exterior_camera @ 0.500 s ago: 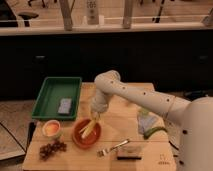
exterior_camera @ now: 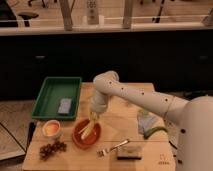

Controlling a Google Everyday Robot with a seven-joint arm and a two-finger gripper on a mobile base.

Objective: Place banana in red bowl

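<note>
The red bowl (exterior_camera: 86, 137) sits on the wooden table (exterior_camera: 115, 150) at the front left. The pale-yellow banana (exterior_camera: 88, 130) lies tilted inside the bowl, its upper end toward the gripper. My gripper (exterior_camera: 94, 117) hangs from the white arm (exterior_camera: 130, 95) right over the bowl's far rim, at the banana's upper end. I cannot tell whether it still holds the banana.
A green tray (exterior_camera: 50, 95) with a grey item (exterior_camera: 65, 105) stands at the back left. A small pale bowl (exterior_camera: 52, 129) and grapes (exterior_camera: 52, 148) lie left of the red bowl. A fork (exterior_camera: 113, 148), a small block (exterior_camera: 129, 151), a green vegetable (exterior_camera: 156, 132) and a pale packet (exterior_camera: 146, 120) lie to the right.
The arm and the banana stand almost as before; the banana seems slightly lower in the bowl.
</note>
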